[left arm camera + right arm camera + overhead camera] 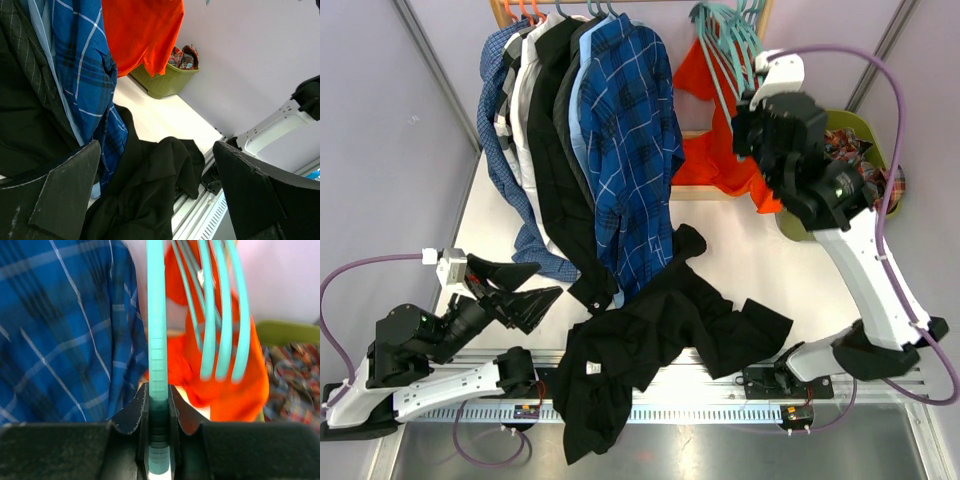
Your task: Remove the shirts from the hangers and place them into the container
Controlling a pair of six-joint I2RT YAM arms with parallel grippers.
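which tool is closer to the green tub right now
Right. The right tool, shut on a teal hanger, is just beside the green tub; the left tool sits open across the table.

The rounded olive-green plastic tub (860, 125) sits mostly hidden behind the right arm (865, 255). At the right wrist, the thin teal plastic hanger (156, 330) has its lower end buried inside the right pincer (159, 405). Beyond it, the loose teal plastic hangers (220, 315) and red plaid cloth (292, 380) are blurred.
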